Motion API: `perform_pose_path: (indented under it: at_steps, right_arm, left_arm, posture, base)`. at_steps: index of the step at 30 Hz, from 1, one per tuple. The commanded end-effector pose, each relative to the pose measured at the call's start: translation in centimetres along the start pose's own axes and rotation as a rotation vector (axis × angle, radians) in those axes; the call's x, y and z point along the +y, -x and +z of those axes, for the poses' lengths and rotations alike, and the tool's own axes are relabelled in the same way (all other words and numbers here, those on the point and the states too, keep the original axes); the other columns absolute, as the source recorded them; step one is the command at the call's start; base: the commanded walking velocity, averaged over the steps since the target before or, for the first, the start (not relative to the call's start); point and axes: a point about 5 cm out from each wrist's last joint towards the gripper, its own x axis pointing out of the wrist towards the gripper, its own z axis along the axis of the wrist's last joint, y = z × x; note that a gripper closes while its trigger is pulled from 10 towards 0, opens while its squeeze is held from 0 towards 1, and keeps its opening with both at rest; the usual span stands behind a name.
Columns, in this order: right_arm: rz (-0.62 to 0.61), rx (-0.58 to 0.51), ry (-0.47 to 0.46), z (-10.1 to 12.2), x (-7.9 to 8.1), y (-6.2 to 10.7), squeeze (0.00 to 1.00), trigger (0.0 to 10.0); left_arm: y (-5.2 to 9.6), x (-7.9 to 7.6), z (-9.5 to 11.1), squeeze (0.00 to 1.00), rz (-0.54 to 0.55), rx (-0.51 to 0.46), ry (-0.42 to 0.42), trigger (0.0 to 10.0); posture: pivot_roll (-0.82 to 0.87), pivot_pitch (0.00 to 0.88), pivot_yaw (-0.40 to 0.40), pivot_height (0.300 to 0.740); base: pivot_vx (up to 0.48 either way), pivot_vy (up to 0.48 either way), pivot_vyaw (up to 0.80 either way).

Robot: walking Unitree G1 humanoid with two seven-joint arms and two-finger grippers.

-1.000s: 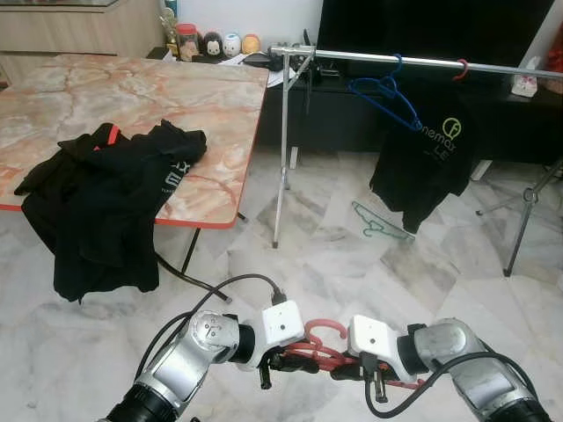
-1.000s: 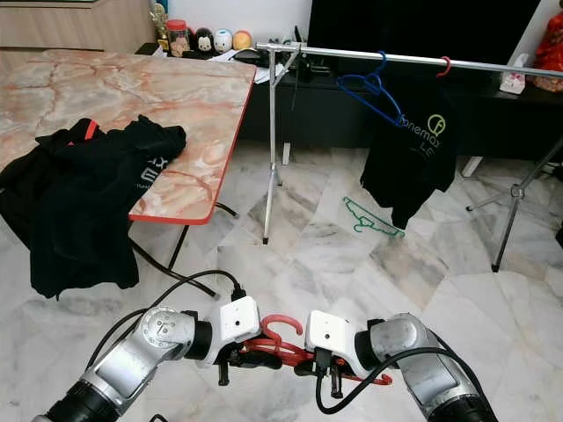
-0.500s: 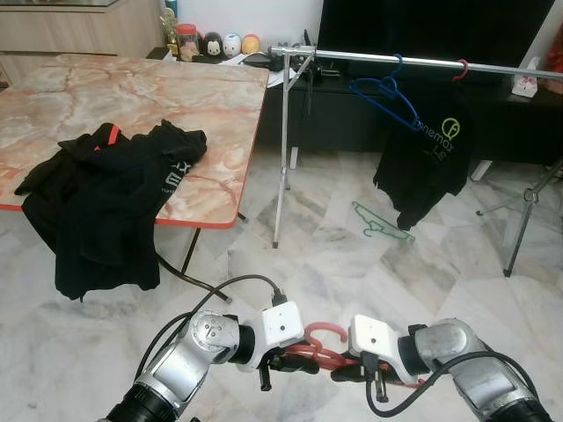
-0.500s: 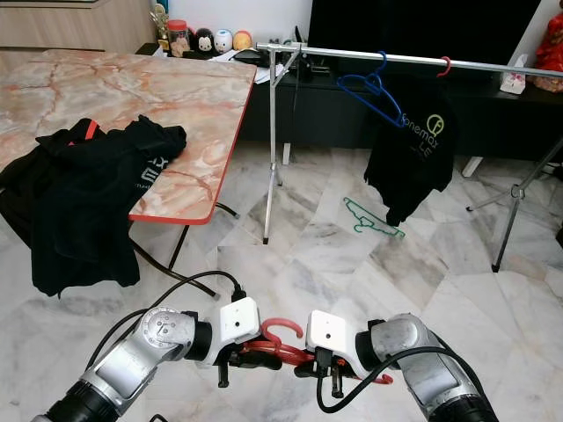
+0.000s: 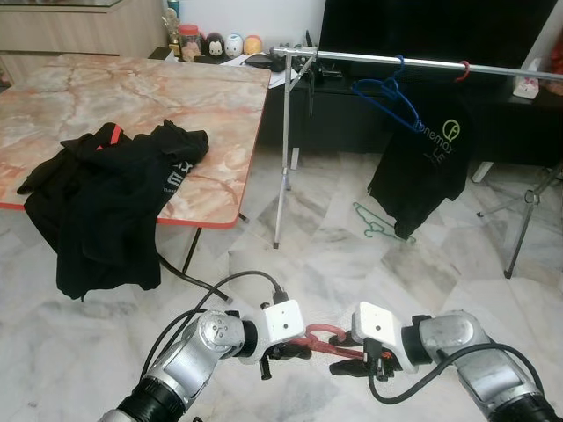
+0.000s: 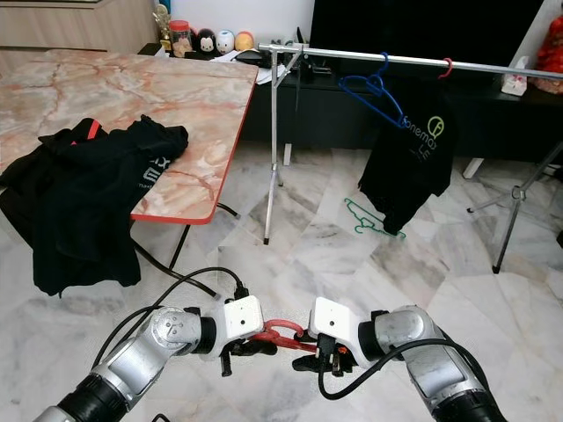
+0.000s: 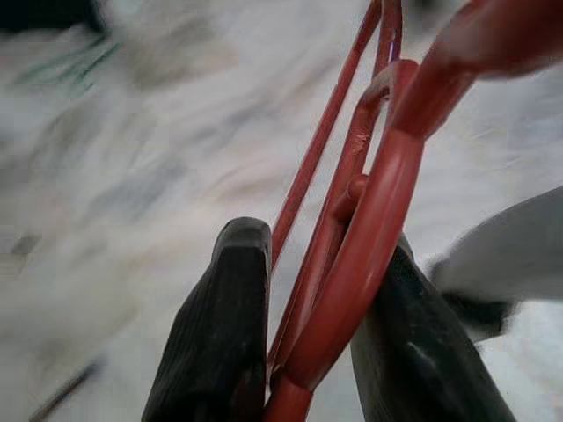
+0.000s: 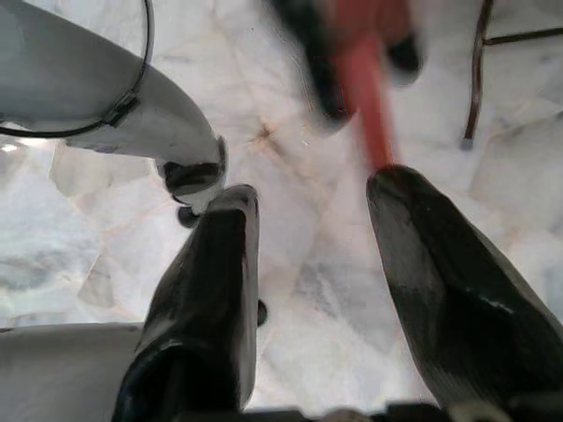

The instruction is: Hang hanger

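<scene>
1. From the left eye view I have both arms low in front of me over the marble floor (image 5: 106,334). The left gripper (image 5: 286,353) and the right gripper (image 5: 352,367) point at each other, with the red hanger (image 5: 327,339) lying between them. The clothes rail (image 5: 413,61) stands well ahead across the room, already carrying a blue hanger (image 5: 387,92) and a black T-shirt (image 5: 422,171); a green hanger (image 5: 380,226) lies on the floor below it. On the desk (image 5: 176,97) to my left, a heap of black clothes (image 5: 106,202) droops over the edge
2. The right eye view gives me the same layout: the hanger spans the gap between my two wrists, far short of the rail
3. In the left wrist view I see the left gripper pinching the red hanger, its wire frame and thick hook running up between the two black fingers (image 7: 220,325)
4. In the right wrist view the right gripper stands spread, with a blurred red stretch of the hanger just beyond one finger (image 8: 440,264) and nothing held between them
5. I judge this to be the carrying step, with the hanging not yet begun. Next I would need to walk up to the rail, raise the left arm, and bring the hook over a free stretch of the bar beside the blue hanger
</scene>
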Motion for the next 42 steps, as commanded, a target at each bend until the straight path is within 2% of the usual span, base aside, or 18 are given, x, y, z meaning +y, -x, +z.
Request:
perform_pose_path:
  at_steps: [1,4,6,11,12,13,14,15,17,18,20,22,24,28,29,32,37,42]
  right_arm:
    - [-0.018,-0.003,-0.018,-0.3,0.0,0.9,1.00,10.0]
    - [-0.045,-0.027,-0.037,-0.3,0.0,1.7,1.00,10.0]
    - [-0.097,-0.074,-0.080,-0.5,-0.2,2.8,1.00,10.0]
    - [-0.215,-0.132,-0.197,-2.2,-0.8,4.2,1.00,10.0]
    - [-0.253,-0.137,-0.217,-2.8,-0.9,4.4,0.62,10.0]
    - [-0.345,-0.149,-0.285,-4.3,-1.4,4.7,0.00,10.0]
    - [-0.374,-0.152,-0.313,-4.8,-1.4,4.7,0.00,10.0]
    - [-0.416,-0.154,-0.367,-5.7,-1.5,4.6,0.00,10.0]
    - [-0.421,-0.155,-0.375,-5.8,-1.5,4.6,0.00,10.0]
    - [-0.469,-0.186,-0.478,-7.2,-1.2,4.2,0.00,10.0]
    - [-0.629,-0.084,-0.617,-10.5,-0.5,3.2,0.00,10.0]
    - [-0.746,0.038,-0.658,-12.3,0.0,2.8,0.00,10.0]
    - [-0.882,0.203,-0.806,-14.9,1.4,2.2,0.00,10.0]
    - [-0.969,0.251,-0.995,-16.7,4.4,-0.3,0.00,10.0]
    - [-0.969,0.251,-0.995,-16.7,4.4,-0.3,0.00,10.0]
    - [-0.975,0.266,-1.105,-17.2,6.7,-2.5,0.00,10.0]
    - [-1.019,0.318,-1.126,-17.5,7.9,-3.5,0.00,10.0]
    - [-1.028,0.347,-1.154,-17.7,8.6,-3.9,0.00,10.0]
  left_arm:
    - [1.5,1.6,-1.6,0.00,0.096,0.057,0.032,0.0]
    - [2.9,2.0,-2.9,0.00,0.138,0.078,0.067,0.0]
    - [5.3,2.4,-4.8,0.00,0.219,0.091,0.152,0.0]
    - [8.5,2.8,-7.0,0.00,0.369,0.064,0.292,0.0]
    - [9.0,2.8,-7.5,0.00,0.408,0.062,0.318,0.0]
    - [10.0,2.7,-9.1,0.00,0.491,0.066,0.395,1.6]
    - [10.3,2.6,-9.6,0.00,0.517,0.067,0.422,1.6]
    - [10.8,2.4,-10.9,0.00,0.571,0.088,0.469,4.1]
    - [10.9,2.3,-11.1,0.00,0.581,0.093,0.477,4.1]
    - [11.4,1.6,-13.2,0.00,0.634,0.184,0.507,10.0]
    - [12.1,0.5,-16.4,0.00,0.774,0.287,0.655,10.0]
    - [12.2,-0.1,-17.7,0.00,0.858,0.318,0.745,10.0]
    - [12.0,-1.6,-19.2,0.00,0.936,0.396,0.844,10.0]
    - [10.5,-4.8,-20.4,0.00,0.919,0.487,0.965,10.0]
    - [10.5,-4.8,-20.4,0.00,0.919,0.487,0.965,10.0]
    - [10.1,-7.1,-21.4,0.00,0.947,0.551,1.074,10.0]
    - [9.6,-9.2,-21.9,0.00,0.901,0.637,1.105,10.0]
    - [9.5,-9.3,-21.9,0.00,0.936,0.643,1.129,10.0]
  posture:
    - [0.02,0.000,-0.078,0.740]
    - [0.02,0.000,-0.075,0.740]
    - [0.02,0.000,-0.068,0.740]
    - [0.03,0.000,-0.067,0.740]
    - [0.03,0.000,-0.067,0.740]
    - [0.03,0.000,-0.067,0.740]
    - [0.04,0.000,-0.064,0.740]
    - [0.04,0.000,-0.063,0.740]
    - [0.04,0.000,-0.063,0.740]
    - [0.03,0.000,-0.064,0.740]
    - [0.04,0.000,-0.064,0.740]
    - [0.05,0.000,-0.065,0.740]
    - [0.04,0.000,-0.055,0.740]
    - [0.03,0.000,-0.049,0.740]
    - [0.03,0.000,-0.049,0.740]
    - [0.03,0.000,-0.045,0.740]
    - [0.02,0.000,-0.043,0.740]
    - [0.02,0.000,-0.053,0.740]
  base:
    - [0.000,0.000,0.00]
    - [0.000,0.000,0.00]
    - [0.000,0.000,0.00]
    - [0.000,0.000,0.00]
    - [0.000,0.000,0.00]
    - [0.000,0.000,0.00]
    - [0.000,0.000,0.00]
    - [0.000,0.000,0.00]
    - [0.000,0.000,0.00]
    - [0.000,0.000,0.00]
    - [0.000,0.000,0.00]
    - [0.000,0.000,0.00]
    - [0.000,0.000,0.00]
    - [0.000,0.000,0.00]
    - [0.000,0.000,0.00]
    - [0.000,0.000,0.00]
    - [0.000,0.000,0.00]
    - [0.000,0.000,0.00]
